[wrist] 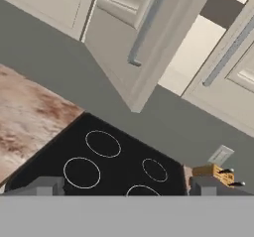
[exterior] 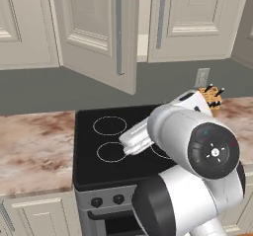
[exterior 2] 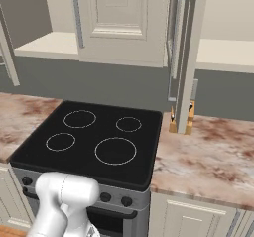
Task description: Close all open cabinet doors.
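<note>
Left base view: you've got an open cabinet door (exterior: 99,32) swung out at 12 o'clock above the stove (exterior: 118,146), w/ a second door (exterior: 195,18) at 1 o'clock closed.

Right base view: the door (exterior 2: 186,57) shows edge-on at 1 o'clock, knife block (exterior 2: 181,117) on the bench (exterior 2: 208,156) just behind it.

Hand view: tool (wrist: 127,185) spread wide, holding nothing; open door (wrist: 144,37) at 12 o'clock.

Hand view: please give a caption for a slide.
Open cream-beige panelled cabinet door with grey bar handle swung out above black four-ring cooktop.
</note>
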Controlling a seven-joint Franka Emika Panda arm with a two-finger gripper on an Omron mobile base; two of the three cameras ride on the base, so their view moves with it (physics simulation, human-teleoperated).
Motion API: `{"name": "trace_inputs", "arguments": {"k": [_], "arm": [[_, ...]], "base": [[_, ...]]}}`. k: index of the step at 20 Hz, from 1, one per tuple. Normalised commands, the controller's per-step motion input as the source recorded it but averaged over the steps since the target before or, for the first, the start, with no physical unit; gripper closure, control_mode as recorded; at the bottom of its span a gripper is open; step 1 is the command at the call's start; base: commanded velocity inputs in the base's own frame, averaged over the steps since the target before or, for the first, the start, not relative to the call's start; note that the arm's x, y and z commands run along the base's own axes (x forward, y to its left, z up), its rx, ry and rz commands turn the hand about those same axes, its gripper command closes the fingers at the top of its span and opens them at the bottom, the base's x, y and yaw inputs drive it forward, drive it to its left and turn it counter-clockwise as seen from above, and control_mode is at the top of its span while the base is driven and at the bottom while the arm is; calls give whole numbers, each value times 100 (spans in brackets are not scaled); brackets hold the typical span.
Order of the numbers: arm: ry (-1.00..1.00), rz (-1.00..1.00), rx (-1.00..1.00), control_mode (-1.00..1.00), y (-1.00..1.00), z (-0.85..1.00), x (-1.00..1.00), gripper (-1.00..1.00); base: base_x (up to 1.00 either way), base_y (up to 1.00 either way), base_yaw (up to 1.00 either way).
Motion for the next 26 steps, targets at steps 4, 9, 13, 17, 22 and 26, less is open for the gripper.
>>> {"name": "trace_inputs", "arguments": {"k": [4,9,13,17,22,26], "arm": [[-13,0,-18,-100,60,27,33,-100],[-5,0,-16,-100,44,5,67,-100],[0,0,-11,-100,46,0,94,-100],[0,0,-9,-100,42,0,93,-100],[0,0,-9,-100,38,0,88,-100],[0,0,-8,-100,22,0,86,-100]], "base": [[0,0,0],[0,0,0],[0,0,0],[0,0,0],[0,0,0],[0,0,0]]}}
